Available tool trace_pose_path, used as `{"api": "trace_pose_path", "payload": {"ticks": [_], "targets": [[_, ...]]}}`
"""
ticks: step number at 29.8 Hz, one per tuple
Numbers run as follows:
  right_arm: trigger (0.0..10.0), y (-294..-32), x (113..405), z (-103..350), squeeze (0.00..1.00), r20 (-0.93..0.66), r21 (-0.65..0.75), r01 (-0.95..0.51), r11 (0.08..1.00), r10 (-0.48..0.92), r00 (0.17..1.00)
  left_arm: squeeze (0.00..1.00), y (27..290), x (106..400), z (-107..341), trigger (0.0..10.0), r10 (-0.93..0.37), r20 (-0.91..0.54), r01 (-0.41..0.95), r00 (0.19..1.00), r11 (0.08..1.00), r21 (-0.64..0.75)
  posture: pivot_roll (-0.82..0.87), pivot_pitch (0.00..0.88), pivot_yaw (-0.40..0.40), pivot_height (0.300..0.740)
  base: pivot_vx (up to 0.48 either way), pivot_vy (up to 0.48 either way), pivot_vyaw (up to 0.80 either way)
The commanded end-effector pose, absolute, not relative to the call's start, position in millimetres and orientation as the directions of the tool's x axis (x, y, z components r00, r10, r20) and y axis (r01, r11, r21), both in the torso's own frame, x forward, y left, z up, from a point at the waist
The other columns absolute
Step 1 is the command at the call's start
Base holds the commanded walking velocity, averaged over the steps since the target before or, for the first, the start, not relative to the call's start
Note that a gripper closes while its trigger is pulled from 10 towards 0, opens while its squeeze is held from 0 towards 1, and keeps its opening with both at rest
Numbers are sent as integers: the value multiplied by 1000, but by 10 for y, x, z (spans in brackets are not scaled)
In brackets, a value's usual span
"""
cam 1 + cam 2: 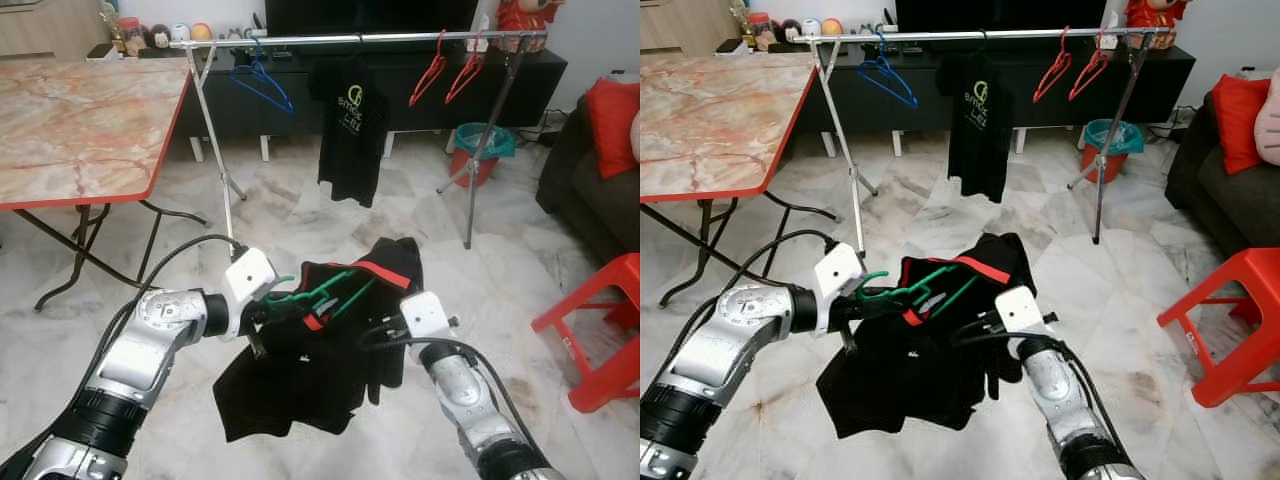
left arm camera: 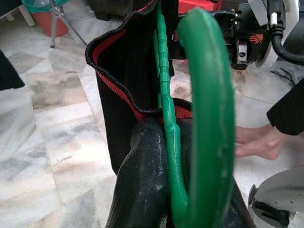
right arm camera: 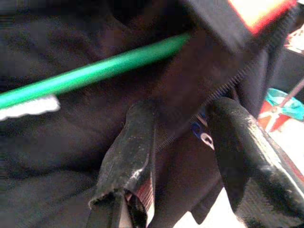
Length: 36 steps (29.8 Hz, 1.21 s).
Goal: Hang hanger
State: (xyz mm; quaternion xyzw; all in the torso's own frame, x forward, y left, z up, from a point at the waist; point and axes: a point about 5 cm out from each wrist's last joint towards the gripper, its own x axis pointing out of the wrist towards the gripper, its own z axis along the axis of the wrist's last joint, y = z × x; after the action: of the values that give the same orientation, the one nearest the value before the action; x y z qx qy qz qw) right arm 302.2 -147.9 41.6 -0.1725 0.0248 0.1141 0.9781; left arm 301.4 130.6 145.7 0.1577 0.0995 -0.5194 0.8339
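Green plastic is what you are gripping: the left gripper point(image 1: 262, 318) is closing its fingers on the hanger point(image 1: 322, 292) by its hook. Rigid and light, it is carrying a limp black garment point(image 1: 300, 380), with the right gripper point(image 3: 180, 142) open at it, well short of the rail point(image 1: 350, 39).

I can't see all of the left gripper point(image 1: 262, 322) fingers, partly hidden by the green hook | green hanger point(image 1: 325, 292) lower bar hidden by cloth | right gripper point(image 3: 183, 142) view blurred, so whether its fingers touch fabric is unclear | red stool point(image 1: 600, 330) cut by frame edge | shelf items behind rack point(image 1: 360, 40) too small to identify
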Motion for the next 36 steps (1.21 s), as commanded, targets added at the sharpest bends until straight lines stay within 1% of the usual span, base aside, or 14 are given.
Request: {"api": "trace_pose_path", "payload": {"ticks": [1, 8, 9, 10, 13, 21, 27, 32, 36], "targets": [[10000, -1461, 3012, 422, 1000, -76, -304, -234, 924, 221, 972, 0, 1253, 2997, 1521, 10000, -846, -312, 900, 432, 385, 203, 7, 0, 1, 740, 0, 0, 0], [10000, -1447, 3016, 395, 1000, -100, -293, -245, 924, 226, 969, 0, 1227, 2972, 1522, 10000, -855, -314, 909, 413, 365, 202, 8, 0, 2, 740, 0, 0, 0], [10000, -1450, 3019, 393, 541, -102, -296, -247, 923, 226, 969, 0, 1224, 2968, 1525, 10000, -857, -314, 910, 410, 362, 202, 8, 0, 2, 740, 0, 0, 0], [10000, -1458, 3026, 396, 0, -103, -306, -244, 920, 223, 969, 0, 1221, 2959, 1529, 10000, -860, -315, 914, 401, 354, 198, 7, 0, 3, 740, 0, 0, 0], [10000, -1489, 3051, 415, 0, -99, -309, -225, 924, 204, 974, 0, 1224, 2931, 1519, 10000, -866, -322, 922, 383, 336, 191, 8, 0, 4, 740, 0, 0, 0], [10000, -1511, 3084, 440, 0, -96, -319, -213, 924, 192, 977, 0, 1224, 2919, 1522, 10000, -870, -324, 927, 372, 328, 184, 8, 0, 3, 740, 0, 0, 0], [10000, -1517, 3104, 452, 0, -93, -375, -204, 904, 183, 979, 0, 1199, 2883, 1515, 10000, -878, -324, 935, 352, 312, 171, 9, 0, 2, 740, 0, 0, 0], [10000, -1563, 3132, 455, 0, -103, -431, -177, 885, 147, 984, 0, 1201, 2854, 1512, 10000, -885, -323, 941, 335, 300, 156, 11, 0, 0, 740, 0, 0, 0], [10000, -1599, 3145, 463, 0, -98, -449, -148, 881, 116, 988, 0, 1209, 2846, 1511, 10000, -885, -326, 943, 332, 297, 153, 15, 0, -2, 740, 0, 0, 0]]}}
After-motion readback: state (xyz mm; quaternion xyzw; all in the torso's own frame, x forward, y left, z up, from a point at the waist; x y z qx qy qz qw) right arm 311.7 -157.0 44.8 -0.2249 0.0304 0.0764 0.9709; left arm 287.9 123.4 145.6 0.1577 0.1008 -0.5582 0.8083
